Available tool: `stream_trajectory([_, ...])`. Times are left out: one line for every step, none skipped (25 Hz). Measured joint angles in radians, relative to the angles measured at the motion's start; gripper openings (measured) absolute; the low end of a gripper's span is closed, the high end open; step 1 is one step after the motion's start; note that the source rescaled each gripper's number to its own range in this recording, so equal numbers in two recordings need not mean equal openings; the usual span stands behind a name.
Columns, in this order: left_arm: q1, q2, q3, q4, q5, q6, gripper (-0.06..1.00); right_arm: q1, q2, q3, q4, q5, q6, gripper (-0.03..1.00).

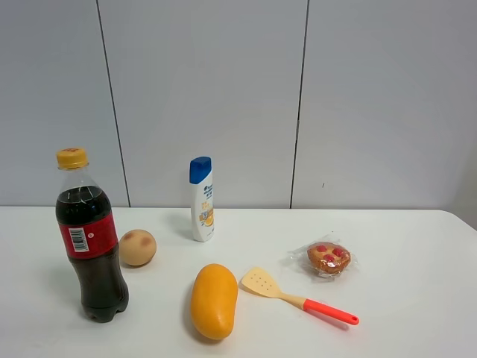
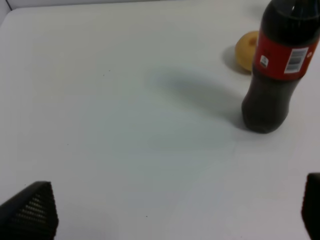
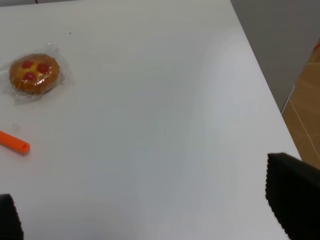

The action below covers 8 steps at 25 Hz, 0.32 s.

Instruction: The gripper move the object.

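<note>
Peach (image 2: 247, 50) apparently beyond open jaws.

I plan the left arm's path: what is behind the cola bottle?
Behind the cola bottle sits the peach, partly covered in the left wrist view. The overhead view shows it whole, apart from the bottle.

The left gripper (image 2: 175, 210) shows only its two black fingertips, at the lower corners of its wrist frame, spread wide. The right gripper (image 3: 150, 210) does likewise, fingers far apart, gripping nothing.
</note>
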Motion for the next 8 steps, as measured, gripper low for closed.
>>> stream_trajectory([0.0,0.0,0.0,0.0,0.0,0.0,1.0,0.0,0.0,0.0,0.0,0.0,0.0,1.0])
stream_trajectory([0.0,0.0,0.0,0.0,0.0,0.0,1.0,0.0,0.0,0.0,0.0,0.0,0.0,1.0])
stream_trajectory([0.0,0.0,0.0,0.0,0.0,0.0,1.0,0.0,0.0,0.0,0.0,0.0,0.0,1.0])
stream_trajectory([0.0,0.0,0.0,0.0,0.0,0.0,1.0,0.0,0.0,0.0,0.0,0.0,0.0,1.0])
stream_trajectory([0.0,0.0,0.0,0.0,0.0,0.0,1.0,0.0,0.0,0.0,0.0,0.0,0.0,1.0])
stream_trajectory([0.0,0.0,0.0,0.0,0.0,0.0,1.0,0.0,0.0,0.0,0.0,0.0,0.0,1.0])
stream_trajectory([0.0,0.0,0.0,0.0,0.0,0.0,1.0,0.0,0.0,0.0,0.0,0.0,0.0,1.0])
stream_trajectory([0.0,0.0,0.0,0.0,0.0,0.0,1.0,0.0,0.0,0.0,0.0,0.0,0.0,1.0])
